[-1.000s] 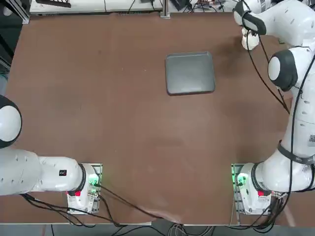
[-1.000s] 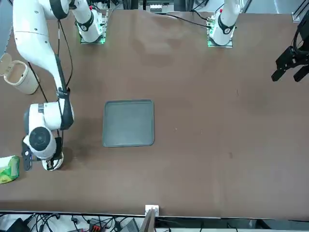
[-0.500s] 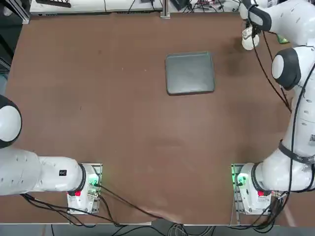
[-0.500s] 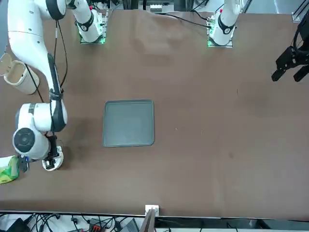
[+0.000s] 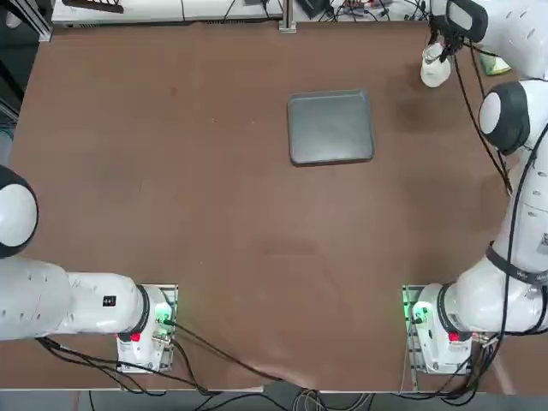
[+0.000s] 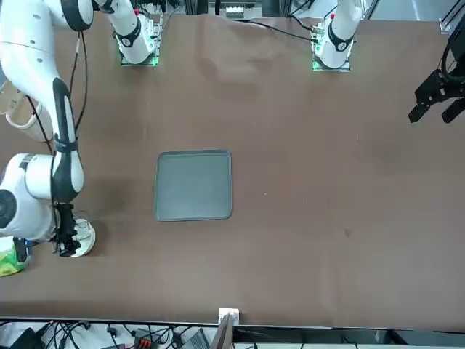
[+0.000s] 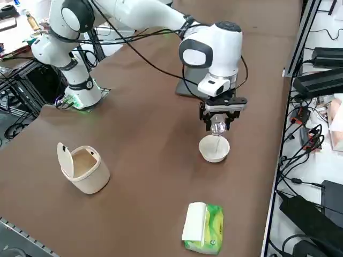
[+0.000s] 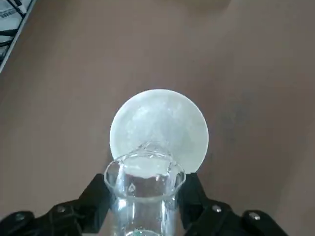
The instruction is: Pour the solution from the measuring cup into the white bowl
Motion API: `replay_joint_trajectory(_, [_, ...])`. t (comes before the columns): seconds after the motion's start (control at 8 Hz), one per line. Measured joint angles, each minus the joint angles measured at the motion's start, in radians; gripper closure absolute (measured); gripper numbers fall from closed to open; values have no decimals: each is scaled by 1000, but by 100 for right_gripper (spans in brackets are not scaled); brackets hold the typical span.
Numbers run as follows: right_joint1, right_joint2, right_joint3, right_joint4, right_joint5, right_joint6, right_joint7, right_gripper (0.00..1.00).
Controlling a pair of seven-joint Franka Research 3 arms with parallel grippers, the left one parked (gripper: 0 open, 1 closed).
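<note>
"Jaws of the right gripper (image 8: pixel 146 192): how are they listed?"

"Clenched on the measuring cup (image 8: pixel 143 214), one black finger on each side of its clear wall."

"Describe the cup."

"One, see-through, glassy, round-mouthed, with a pouring lip and bright glints along the wall. Held off the table (image 5: pixel 231 223), just above the white bowl (image 7: pixel 214 149); in the right wrist view its lip overlaps the bowl's rim. A thin stream of solution is passing between them."

"And the bowl?"

"One, small, round, plain white, resting upright on the brown tabletop, near the edge farthest from the arm bases. Contents: a pale sheen shows inside; liquid cannot be made out for certain."

"Other pieces?"

"Item: one dark grey rectangular tray (image 5: pixel 330 128), shallow, round-cornered, lying flat to the left of the bowl, well apart from it. Item: one green-and-white packet (image 7: pixel 215 229), lying to the right of the bowl, apart from it. Item: one off-white bin (image 7: pixel 93 178), lid swung open, closer to the arm bases than the packet is."

"The right arm (image 5: pixel 524 205)?"

"White with dark joints, black cables strung along it, reaching out over the table's right side to the bowl."
</note>
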Motion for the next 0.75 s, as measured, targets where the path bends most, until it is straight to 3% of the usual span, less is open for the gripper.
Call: replay_joint_trajectory(0.75, [-92, 0, -1, 5, 358, 0, -159, 26])
